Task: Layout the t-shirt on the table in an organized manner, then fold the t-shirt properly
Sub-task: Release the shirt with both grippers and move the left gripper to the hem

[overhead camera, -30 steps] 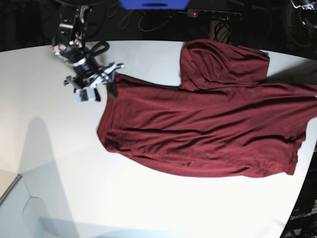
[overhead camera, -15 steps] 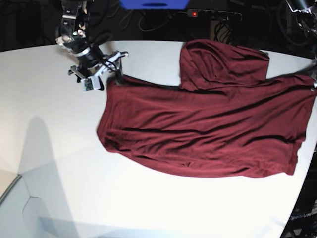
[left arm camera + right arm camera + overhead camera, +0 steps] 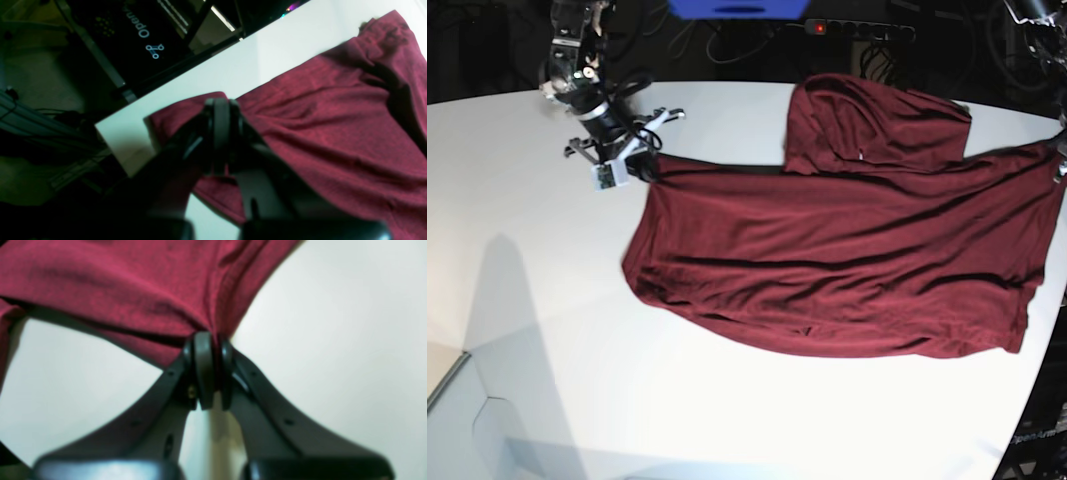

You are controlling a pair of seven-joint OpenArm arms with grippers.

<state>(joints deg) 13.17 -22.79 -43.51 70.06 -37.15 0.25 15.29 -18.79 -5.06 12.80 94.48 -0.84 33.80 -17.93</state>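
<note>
On the table (image 3: 527, 300), the t-shirt (image 3: 847, 270) stretches between both pinching hands.

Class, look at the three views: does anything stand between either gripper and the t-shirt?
Nothing visible does. The right gripper is shut on a corner of the t-shirt, and the left gripper pinches its opposite edge over the table.

Left tool (image 3: 1061, 150) and t-shirt (image 3: 847, 260) edge cut off right.

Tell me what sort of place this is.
Probably a robotics lab or workshop, not a home: a bare white table with a maroon t-shirt on it, a power strip and loose cables behind it, and dark equipment frames around the edges.
</note>
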